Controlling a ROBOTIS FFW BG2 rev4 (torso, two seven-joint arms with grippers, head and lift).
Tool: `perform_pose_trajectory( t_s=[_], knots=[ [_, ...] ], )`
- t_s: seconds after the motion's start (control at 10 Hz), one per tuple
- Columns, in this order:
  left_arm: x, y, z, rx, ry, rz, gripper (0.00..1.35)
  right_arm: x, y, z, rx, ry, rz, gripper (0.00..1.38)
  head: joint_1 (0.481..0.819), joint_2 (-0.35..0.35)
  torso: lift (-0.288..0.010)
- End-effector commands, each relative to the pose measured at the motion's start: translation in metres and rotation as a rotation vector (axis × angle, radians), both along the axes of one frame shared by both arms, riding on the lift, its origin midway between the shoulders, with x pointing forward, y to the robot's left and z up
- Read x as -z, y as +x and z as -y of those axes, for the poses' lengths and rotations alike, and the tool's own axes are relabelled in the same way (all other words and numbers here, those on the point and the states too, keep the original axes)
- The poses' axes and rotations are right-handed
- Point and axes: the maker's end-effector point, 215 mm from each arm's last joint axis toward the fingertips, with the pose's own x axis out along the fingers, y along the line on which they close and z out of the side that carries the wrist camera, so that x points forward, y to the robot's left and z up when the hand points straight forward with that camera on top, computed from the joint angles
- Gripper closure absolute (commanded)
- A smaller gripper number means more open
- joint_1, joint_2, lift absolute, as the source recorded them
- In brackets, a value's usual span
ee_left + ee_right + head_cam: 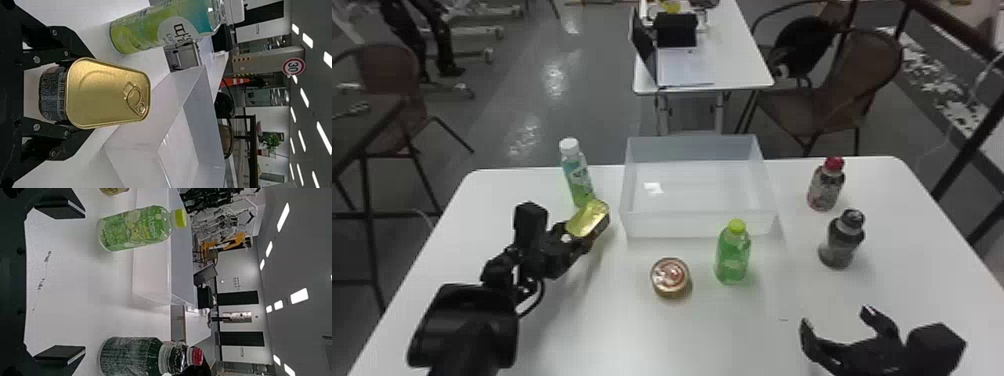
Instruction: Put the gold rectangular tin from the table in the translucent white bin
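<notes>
The left gripper (578, 237) has the gold tin (105, 96) clasped beside the bin (702, 225), seemingly off the table (727, 332), and should clear the white-capped bottle (578, 176), rise over the wall and lower the tin before letting go.

bin (672, 226) open above, yellow-capped bottle (732, 257) in front

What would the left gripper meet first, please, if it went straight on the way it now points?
With the gold tin leading, the left gripper would probably meet the left wall of the translucent bin first, though its height against the rim is unclear.
</notes>
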Motion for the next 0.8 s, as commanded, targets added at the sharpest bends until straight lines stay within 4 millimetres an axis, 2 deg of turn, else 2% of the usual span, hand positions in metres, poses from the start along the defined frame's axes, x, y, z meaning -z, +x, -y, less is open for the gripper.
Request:
perform_pose_trajectory(
  t_s=[0.0,0.2,0.3,0.6,0.7],
  knots=[
    [-0.019,0.003,-0.006,-0.007,0.059,0.029,0.82,0.000,-0.001,0.001,0.001,0.000,0.000,0.09,0.695,0.070,-0.056],
    [-0.047,0.008,-0.011,-0.033,0.053,0.085,0.82,0.000,-0.001,0.003,-0.001,-0.004,0.000,0.09,0.695,0.074,-0.056],
    [-0.064,0.009,-0.005,-0.034,0.055,0.118,0.82,0.000,-0.001,0.003,-0.001,-0.004,0.000,0.09,0.695,0.078,-0.056],
    [-0.114,0.015,0.029,-0.012,0.021,0.208,0.82,0.003,-0.003,0.003,-0.001,-0.002,-0.006,0.09,0.695,0.057,-0.056],
    [-0.125,0.018,0.055,0.028,-0.010,0.225,0.82,0.002,-0.002,0.004,-0.002,-0.007,-0.005,0.09,0.695,0.045,-0.056]
  ],
)
